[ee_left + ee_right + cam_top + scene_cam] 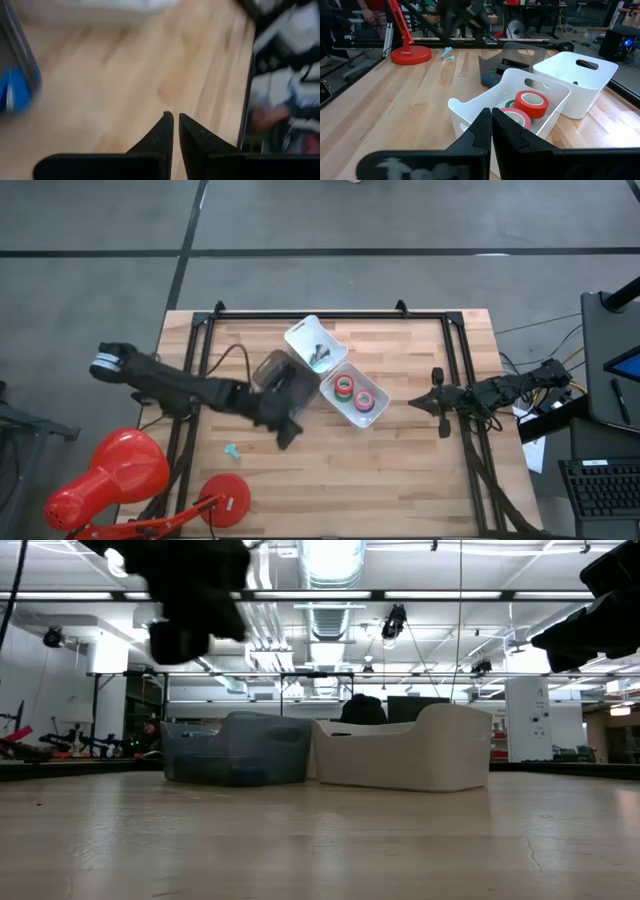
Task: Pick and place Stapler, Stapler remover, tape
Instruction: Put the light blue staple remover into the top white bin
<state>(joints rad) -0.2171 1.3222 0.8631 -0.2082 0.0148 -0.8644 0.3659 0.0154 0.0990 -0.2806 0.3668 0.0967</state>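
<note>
My left gripper (287,434) hangs shut and empty over bare wood, just near-side of the grey bin (279,370); its fingertips (175,122) almost meet. A blue tape roll (12,95) lies in that grey bin. Red, green and pink tape rolls (530,103) lie in the nearer white bin (372,416). A second white bin (300,332) stands behind it with small dark things inside. A dark thing (514,63) in the grey bin may be the stapler; I cannot tell. My right gripper (440,406) waits shut to the right of the bins.
A small teal object (232,450) lies loose on the wood near the front left. A red desk lamp (110,475) and its round base (226,498) stand at the front left corner. Bare wood lies in front of the bins (380,480).
</note>
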